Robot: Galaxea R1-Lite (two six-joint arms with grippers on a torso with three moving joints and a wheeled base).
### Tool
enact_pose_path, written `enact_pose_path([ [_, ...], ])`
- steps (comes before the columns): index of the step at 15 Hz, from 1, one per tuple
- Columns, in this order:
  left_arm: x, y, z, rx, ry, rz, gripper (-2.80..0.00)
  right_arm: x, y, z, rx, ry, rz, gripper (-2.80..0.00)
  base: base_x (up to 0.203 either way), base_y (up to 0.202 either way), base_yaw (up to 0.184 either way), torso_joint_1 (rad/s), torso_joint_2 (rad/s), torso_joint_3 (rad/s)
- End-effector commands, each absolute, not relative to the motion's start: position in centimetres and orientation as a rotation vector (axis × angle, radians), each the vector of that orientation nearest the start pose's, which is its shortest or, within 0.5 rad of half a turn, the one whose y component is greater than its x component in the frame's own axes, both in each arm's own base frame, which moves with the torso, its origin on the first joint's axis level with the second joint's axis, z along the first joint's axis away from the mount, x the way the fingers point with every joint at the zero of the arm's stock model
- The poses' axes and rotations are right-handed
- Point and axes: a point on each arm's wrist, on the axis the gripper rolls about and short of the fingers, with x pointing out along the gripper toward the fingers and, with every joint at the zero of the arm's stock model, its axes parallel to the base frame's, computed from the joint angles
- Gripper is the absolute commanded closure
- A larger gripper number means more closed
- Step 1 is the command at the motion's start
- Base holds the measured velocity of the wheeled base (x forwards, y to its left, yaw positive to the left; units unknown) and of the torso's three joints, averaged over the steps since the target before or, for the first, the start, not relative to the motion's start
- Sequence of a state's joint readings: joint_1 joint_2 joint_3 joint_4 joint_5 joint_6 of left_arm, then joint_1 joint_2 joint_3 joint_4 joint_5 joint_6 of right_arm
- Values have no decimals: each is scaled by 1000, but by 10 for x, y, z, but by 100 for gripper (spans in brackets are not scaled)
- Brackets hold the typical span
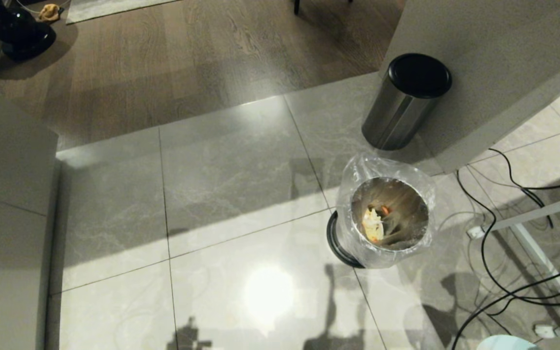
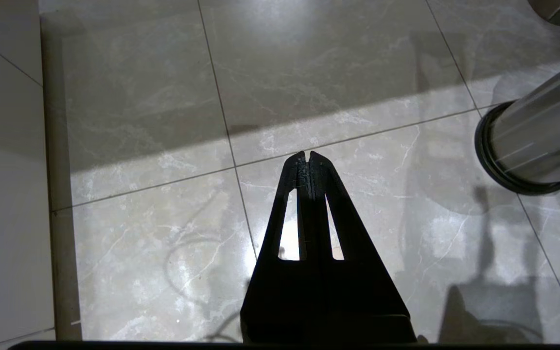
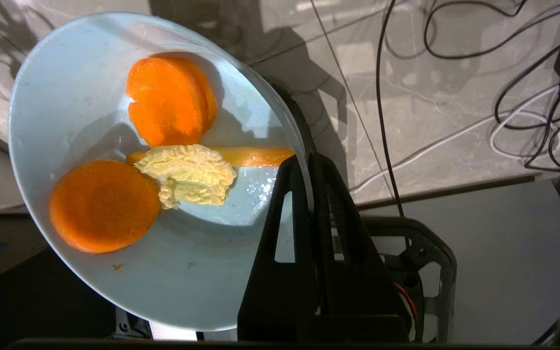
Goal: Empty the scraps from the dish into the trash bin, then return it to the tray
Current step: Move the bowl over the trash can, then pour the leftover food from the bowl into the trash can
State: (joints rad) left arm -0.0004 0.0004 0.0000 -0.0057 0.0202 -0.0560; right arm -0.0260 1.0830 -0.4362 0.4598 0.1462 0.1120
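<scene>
The dish point(image 3: 114, 160), a light-blue bowl, is tilted, and my right gripper point(image 3: 307, 158) is shut on its rim, one finger inside and one outside. In it lie the scraps: two round orange slices point(image 3: 102, 204), a thin orange strip and a pale yellow crinkled bit point(image 3: 187, 175). Only an edge of the dish point(image 1: 506, 343) shows at the bottom right of the head view. The trash bin point(image 1: 387, 218), steel with a clear bag, stands on the floor ahead of the dish and holds some food bits. My left gripper point(image 2: 307, 154) hangs shut and empty over the tiles, left of the trash bin point(image 2: 533, 141). The tray is out of view.
A black-lidded steel cylinder point(image 1: 406, 99) stands behind the bin, against a pale wall corner point(image 1: 494, 58). Black and white cables point(image 1: 494, 262) and a white frame leg point(image 1: 542, 253) lie right of the bin. A pale cabinet side point(image 1: 8, 194) borders the left.
</scene>
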Motion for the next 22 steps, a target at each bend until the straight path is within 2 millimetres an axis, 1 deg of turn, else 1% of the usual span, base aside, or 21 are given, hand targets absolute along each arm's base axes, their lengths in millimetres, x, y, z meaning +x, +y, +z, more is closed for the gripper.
enact_pose_path([
  [1, -23, 0, 76, -57, -5, 21, 0, 96, 1, 130, 203, 1089, 42, 0, 0, 0, 0, 0, 0, 0],
  [3, -23, 0, 76, -57, -5, 21, 0, 109, -1, 130, 207, 1058, 28, 0, 0, 0, 0, 0, 0, 0],
  [6, -23, 0, 76, -57, -6, 21, 0, 140, -5, 134, 197, 1025, -19, 0, 0, 0, 0, 0, 0, 0],
  [8, -23, 0, 76, -57, -5, 21, 0, 165, -8, 139, 194, 979, -58, 0, 0, 0, 0, 0, 0, 0],
  [12, -23, 0, 76, -57, -5, 21, 0, 220, -14, 157, 146, 791, -156, 0, 0, 0, 0, 0, 0, 0],
  [15, -23, 0, 76, -57, -5, 21, 0, 256, -19, 173, 55, 636, -195, 0, 0, 0, 0, 0, 0, 0],
  [18, -23, 1, 76, -57, -6, 20, 0, 274, -21, 184, -91, 472, -164, 0, 0, 0, 0, 0, 0, 0],
  [22, -23, 0, 76, -57, -5, 21, 0, 286, -20, 194, -276, 303, -106, 0, 0, 0, 0, 0, 0, 0],
])
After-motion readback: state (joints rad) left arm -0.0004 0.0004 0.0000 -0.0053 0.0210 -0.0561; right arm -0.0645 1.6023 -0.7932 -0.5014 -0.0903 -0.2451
